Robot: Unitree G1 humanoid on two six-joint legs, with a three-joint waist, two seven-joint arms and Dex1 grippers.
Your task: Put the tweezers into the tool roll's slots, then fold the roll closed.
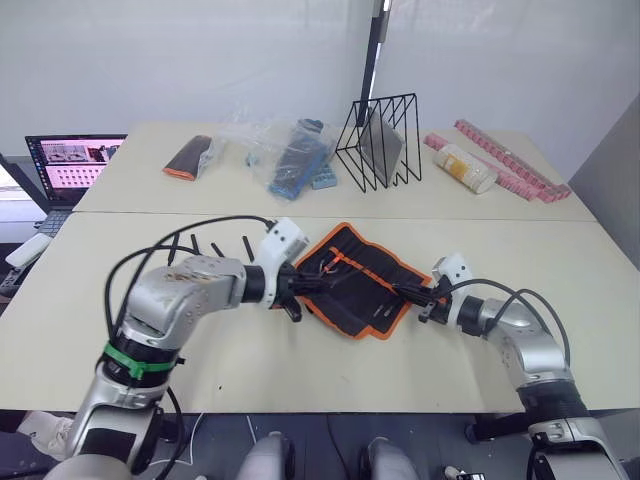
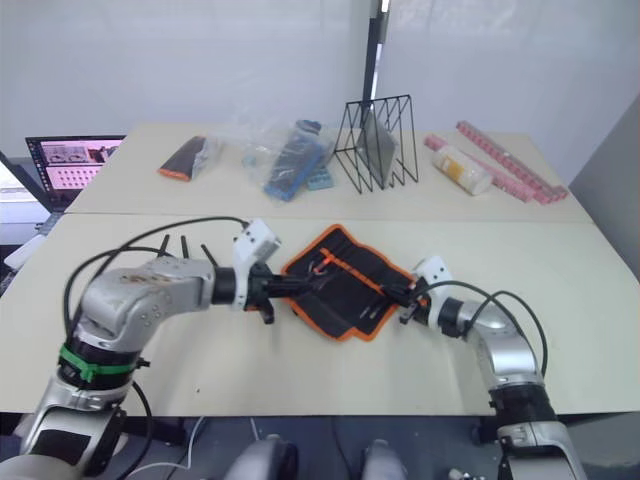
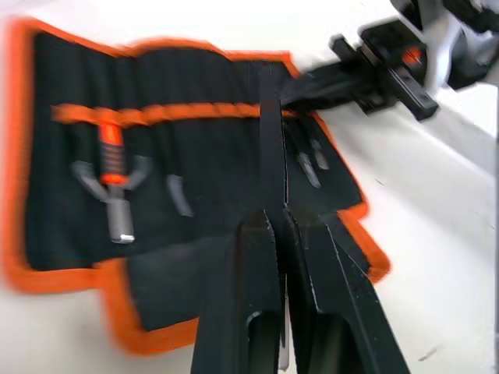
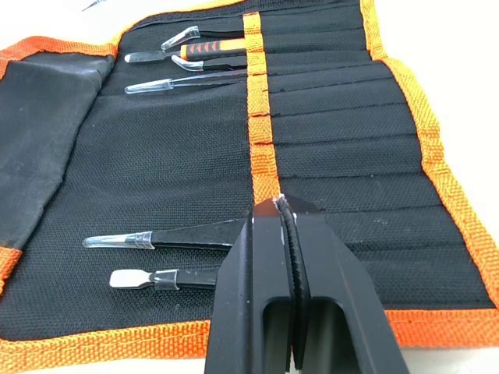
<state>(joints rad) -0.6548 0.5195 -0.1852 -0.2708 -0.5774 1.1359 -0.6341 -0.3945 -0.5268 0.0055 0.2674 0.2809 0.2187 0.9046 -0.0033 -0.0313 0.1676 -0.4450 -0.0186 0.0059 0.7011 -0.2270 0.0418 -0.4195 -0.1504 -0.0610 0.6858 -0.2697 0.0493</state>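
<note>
slotting step: left gripper (image 3: 274, 226) grasps a tweezer (image 3: 270, 140) over the open tool roll (image 1: 352, 280) mid-desk; right gripper (image 4: 282, 214) clenched on its orange band. next: steer the tip into a free slot.

The tool roll (image 4: 187, 132) was coarse woven black cloth, matt, its weave plain to see, edged with a ribbed orange fabric trim and crossed by an orange woven band. The tweezers (image 4: 168, 238) in its slots looked like matt black metal with clear, glossy plastic caps over their tips. The right gripper (image 4: 282, 206) had smooth black plastic fingers with a slight sheen. The table (image 1: 300, 370) had a smooth, matt, pale surface.
</note>
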